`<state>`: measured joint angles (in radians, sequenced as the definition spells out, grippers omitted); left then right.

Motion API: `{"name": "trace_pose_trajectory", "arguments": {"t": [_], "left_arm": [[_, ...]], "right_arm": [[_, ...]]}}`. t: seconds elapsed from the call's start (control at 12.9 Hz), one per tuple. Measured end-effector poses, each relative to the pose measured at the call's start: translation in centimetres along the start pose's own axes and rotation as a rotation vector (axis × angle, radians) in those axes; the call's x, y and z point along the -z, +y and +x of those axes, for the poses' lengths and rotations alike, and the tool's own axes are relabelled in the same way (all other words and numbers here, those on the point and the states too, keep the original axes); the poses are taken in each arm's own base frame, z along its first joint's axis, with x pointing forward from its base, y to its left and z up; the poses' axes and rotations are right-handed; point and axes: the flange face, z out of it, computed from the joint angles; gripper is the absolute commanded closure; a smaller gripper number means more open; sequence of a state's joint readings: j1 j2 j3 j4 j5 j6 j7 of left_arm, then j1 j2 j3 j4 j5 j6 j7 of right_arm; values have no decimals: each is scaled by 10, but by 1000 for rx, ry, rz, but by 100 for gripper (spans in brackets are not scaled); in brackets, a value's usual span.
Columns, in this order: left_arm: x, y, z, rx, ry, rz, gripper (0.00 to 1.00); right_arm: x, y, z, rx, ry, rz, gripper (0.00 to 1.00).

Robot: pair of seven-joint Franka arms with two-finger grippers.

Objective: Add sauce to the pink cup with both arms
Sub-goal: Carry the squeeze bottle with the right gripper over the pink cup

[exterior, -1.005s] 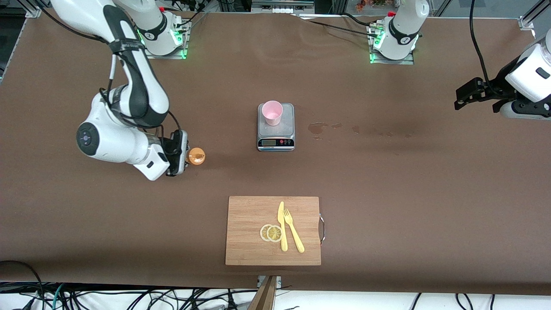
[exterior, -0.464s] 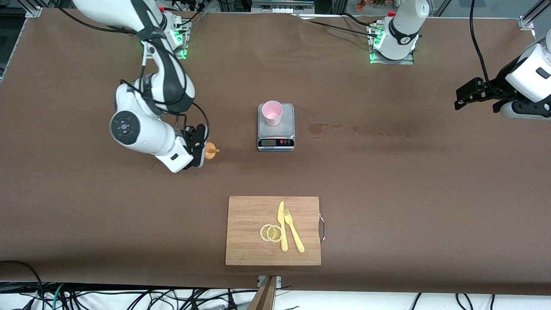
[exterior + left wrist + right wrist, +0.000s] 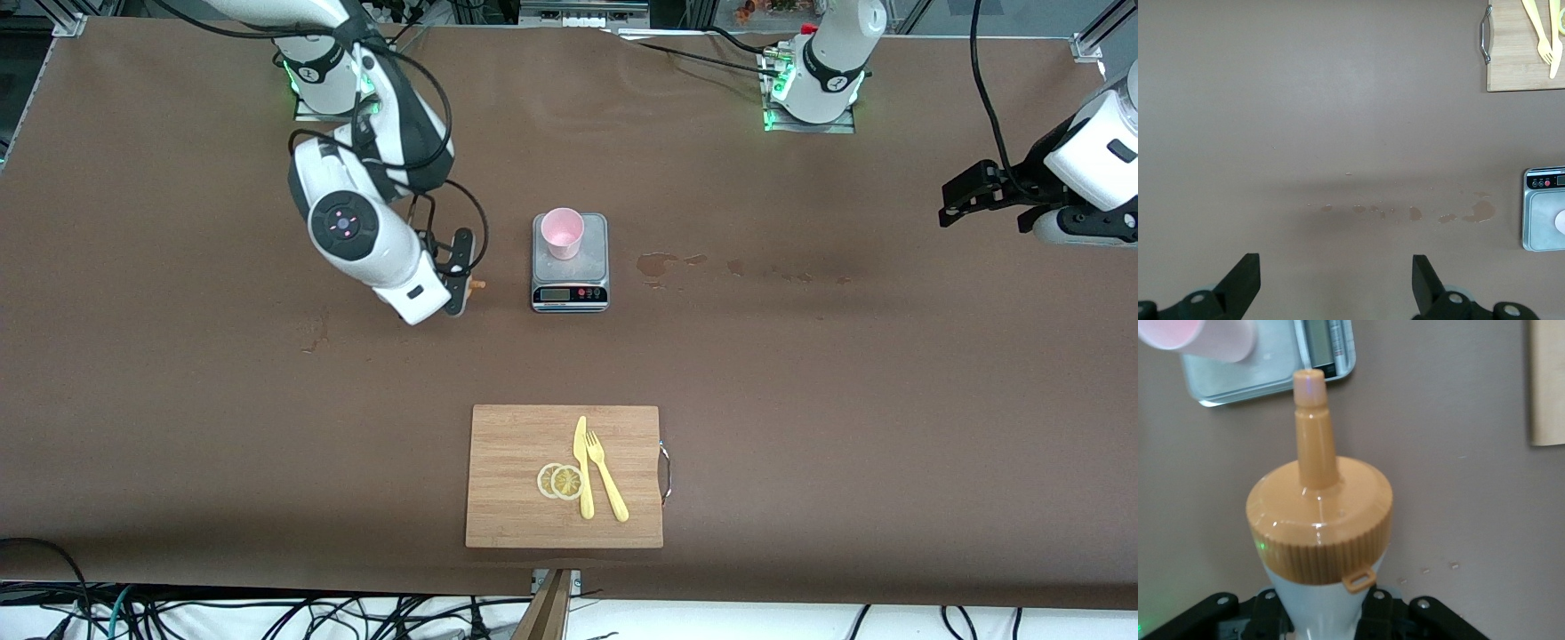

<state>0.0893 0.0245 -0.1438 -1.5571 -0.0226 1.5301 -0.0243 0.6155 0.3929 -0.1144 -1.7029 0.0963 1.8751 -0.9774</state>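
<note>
Right gripper [image 3: 464,286] carried sauce bottle [image 3: 1319,540] toward scale [image 3: 570,263].

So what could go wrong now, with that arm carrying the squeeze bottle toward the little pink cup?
1. The right tool holds the squeeze bottle tilted, nozzle toward the scale. It might drip early; stains already mark the table.
2. The pink cup is small and stands loose on the scale, so the nozzle could knock it over.
3. The left tool waits open toward its end of the table, so nothing steadies the cup.
</note>
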Motion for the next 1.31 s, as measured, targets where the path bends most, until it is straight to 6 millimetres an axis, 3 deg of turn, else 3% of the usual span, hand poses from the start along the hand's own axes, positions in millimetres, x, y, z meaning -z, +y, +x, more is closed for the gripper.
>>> {"name": "trace_pose_trajectory", "arguments": {"t": [0.23, 0.54, 0.93, 1.31], "left_arm": [[0, 0, 0, 0, 0, 0, 0], [0, 0, 0, 0, 0, 0, 0], [0, 0, 0, 0, 0, 0, 0], [0, 0, 0, 0, 0, 0, 0]], "right_arm": [[6, -40, 23, -22, -84, 36, 94], [-13, -84, 62, -64, -158, 28, 94], [-38, -98, 80, -92, -222, 15, 93], [-55, -127, 99, -88, -293, -2, 94]]}}
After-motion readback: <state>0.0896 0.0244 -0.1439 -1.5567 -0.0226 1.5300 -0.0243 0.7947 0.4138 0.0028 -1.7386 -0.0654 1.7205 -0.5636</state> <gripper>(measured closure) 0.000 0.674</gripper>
